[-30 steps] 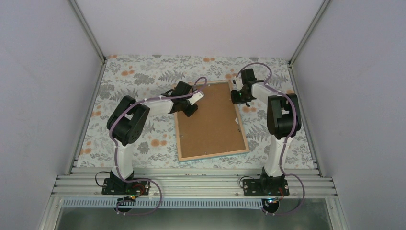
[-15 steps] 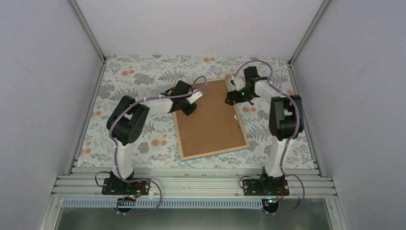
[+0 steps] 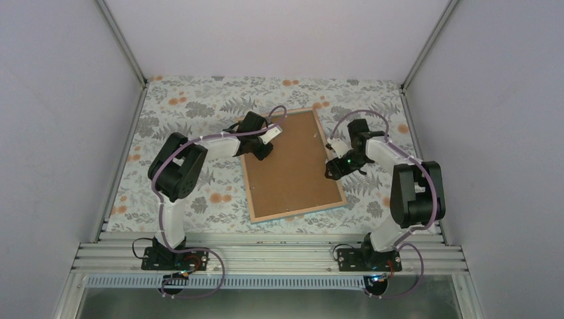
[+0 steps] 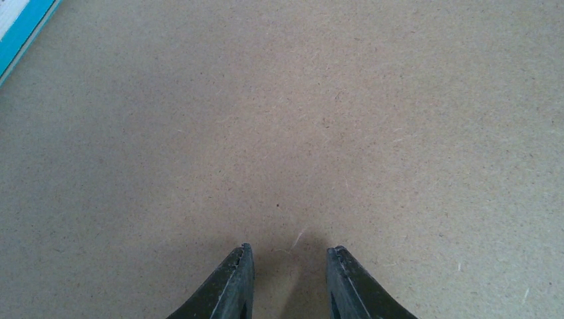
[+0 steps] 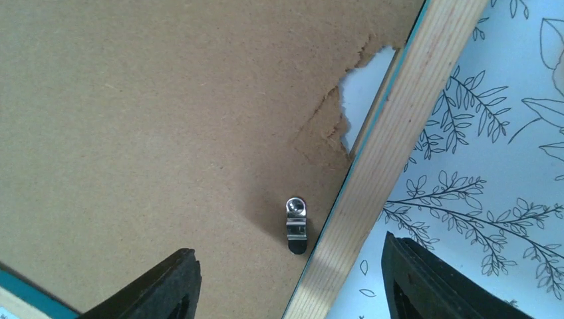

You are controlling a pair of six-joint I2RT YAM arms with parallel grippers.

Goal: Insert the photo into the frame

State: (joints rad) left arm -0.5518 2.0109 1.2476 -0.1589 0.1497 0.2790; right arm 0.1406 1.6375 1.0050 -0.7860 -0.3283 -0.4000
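The frame point(image 3: 299, 212) lies face down on the flowered table, wood-coloured back edges up, with the brown backing board point(image 3: 292, 169) filling it. The photo is hidden. My left gripper point(image 3: 261, 151) rests at the board's far left corner; in its wrist view the fingertips point(image 4: 290, 252) stand a little apart on bare board, holding nothing, and the turquoise rim point(image 4: 23, 30) shows at top left. My right gripper point(image 3: 332, 171) hangs open over the frame's right edge point(image 5: 392, 133), its jaws straddling the wood and a small metal clip point(image 5: 295, 222) on the board.
The backing board has a torn notch point(image 5: 364, 86) by the wooden edge, with something pale showing through. Flowered tablecloth point(image 3: 199, 106) surrounds the frame. Grey walls close in on the left, back and right. The arm bases sit on a metal rail point(image 3: 266, 256) at the near edge.
My right arm has swung from the frame's far right corner down along its right edge towards me, and its gripper has opened. The left arm has stayed still.
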